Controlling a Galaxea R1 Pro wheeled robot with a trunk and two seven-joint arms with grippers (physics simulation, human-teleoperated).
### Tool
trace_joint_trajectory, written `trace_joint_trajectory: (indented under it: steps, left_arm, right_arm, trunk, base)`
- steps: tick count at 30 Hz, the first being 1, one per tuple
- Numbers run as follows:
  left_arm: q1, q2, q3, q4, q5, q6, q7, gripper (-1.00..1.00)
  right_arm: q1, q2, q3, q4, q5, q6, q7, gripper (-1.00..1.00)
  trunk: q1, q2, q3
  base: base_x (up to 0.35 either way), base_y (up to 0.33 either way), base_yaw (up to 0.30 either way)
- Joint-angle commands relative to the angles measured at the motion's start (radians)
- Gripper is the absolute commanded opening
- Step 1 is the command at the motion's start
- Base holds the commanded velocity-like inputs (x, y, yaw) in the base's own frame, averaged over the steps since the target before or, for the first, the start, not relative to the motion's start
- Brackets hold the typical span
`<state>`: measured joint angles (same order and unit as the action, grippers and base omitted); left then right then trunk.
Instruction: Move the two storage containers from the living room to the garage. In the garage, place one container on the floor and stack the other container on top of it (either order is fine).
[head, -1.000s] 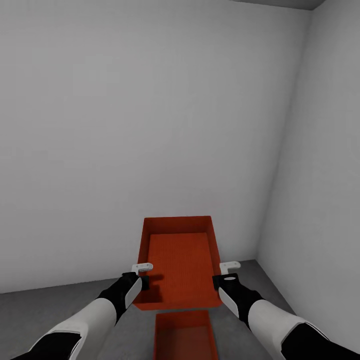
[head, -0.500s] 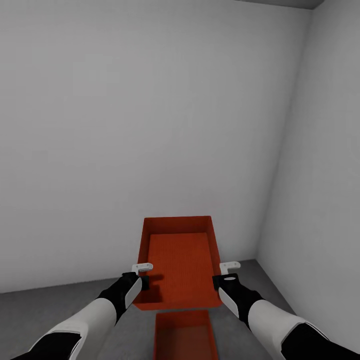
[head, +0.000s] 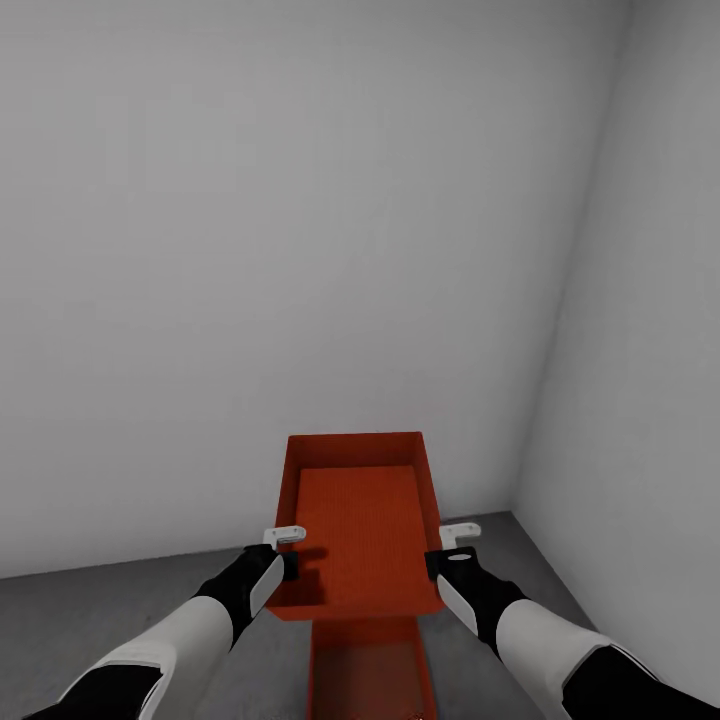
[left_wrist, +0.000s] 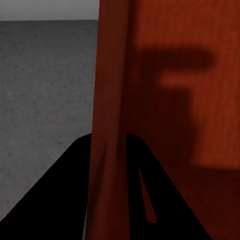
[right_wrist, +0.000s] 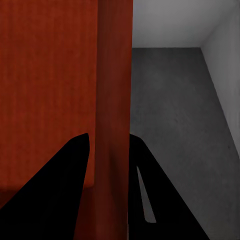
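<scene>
In the head view I hold one orange-red storage container (head: 358, 525) up in front of me by its two long side walls. My left gripper (head: 284, 545) is shut on its left wall and my right gripper (head: 450, 545) on its right wall. The left wrist view has that wall (left_wrist: 107, 100) pinched between the black fingers (left_wrist: 60, 200). In the right wrist view the other wall (right_wrist: 114, 90) sits between the fingers (right_wrist: 65, 190). The second storage container (head: 368, 668) rests on the dark grey floor (head: 120, 610) of the garage, directly below the held one's near end.
A plain pale grey wall (head: 300, 250) stands close ahead. A second grey wall (head: 650, 400) meets it in a corner at the right. Open floor lies to the left of the containers; a narrower strip (right_wrist: 175, 110) runs between them and the right wall.
The whole picture has shifted slightly, with the floor line a little higher and the ceiling edge gone, so the camera moved. Both grippers keep their hold on the container.
</scene>
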<state>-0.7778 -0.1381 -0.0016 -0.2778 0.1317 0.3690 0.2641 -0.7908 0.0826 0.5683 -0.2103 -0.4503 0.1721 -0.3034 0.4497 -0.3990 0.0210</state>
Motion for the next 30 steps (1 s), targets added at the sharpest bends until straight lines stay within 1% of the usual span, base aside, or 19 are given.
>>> trace_joint_trajectory:
  steps: [1,30]
  left_arm:
    - [0.0,0.009,-0.014,-0.005,-0.032,-0.035,0.012,-1.0]
    - [0.0,0.008,-0.015,-0.005,-0.035,-0.035,0.012,-1.0]
  right_arm:
    - [0.0,-0.001,0.009,0.003,-0.014,0.007,-0.01,-1.0]
    - [-0.001,-0.003,0.009,0.003,-0.013,0.007,-0.01,-1.0]
  trunk:
    - [0.0,-0.001,-0.002]
    - [0.0,-0.001,-0.049]
  base:
    - [0.0,0.0,0.0]
    - [0.0,0.0,0.0]
